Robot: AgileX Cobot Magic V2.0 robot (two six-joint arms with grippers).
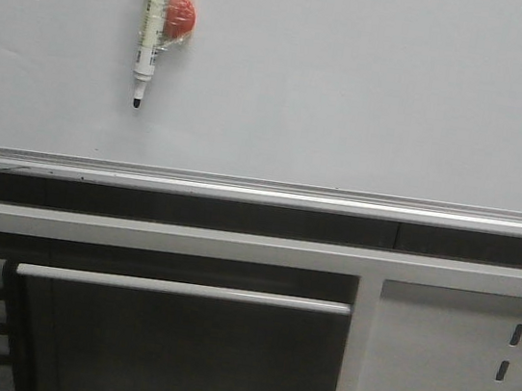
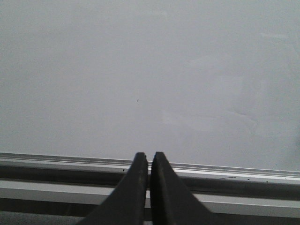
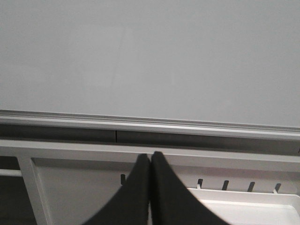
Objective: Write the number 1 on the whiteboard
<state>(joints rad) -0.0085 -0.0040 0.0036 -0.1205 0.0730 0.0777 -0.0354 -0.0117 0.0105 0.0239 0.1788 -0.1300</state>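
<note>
The whiteboard [image 1: 355, 82] is seen filling the upper part of the front view, its silver edge strip [image 1: 261, 192] running along its lower border. No pen stroke is seen on the board's surface in any of the three views; the number 1 is not found there. A white marker [image 1: 153, 25] with a black tip is seen near the board's upper left in the front view, tip pointing down, with its upper end cut off by the frame. An orange-red round piece [image 1: 178, 15] is taped against the marker's side with clear wrap, and the pair appears to lie against the board face.

Below the edge strip, a white frame rail [image 1: 253, 249] is seen, with a white bar [image 1: 180, 288] under it on the left and a white panel with slanted slots [image 1: 459, 379] on the right.

In the left wrist view, the left gripper [image 2: 149, 157] is shown with its two dark fingers pressed together, nothing between them, in front of the board's lower edge. In the right wrist view, the right gripper [image 3: 150, 157] is likewise shown closed on nothing, positioned before the white frame, with a white tray-like rim [image 3: 243, 206] seen beneath it; what it contains cannot be told.
</note>
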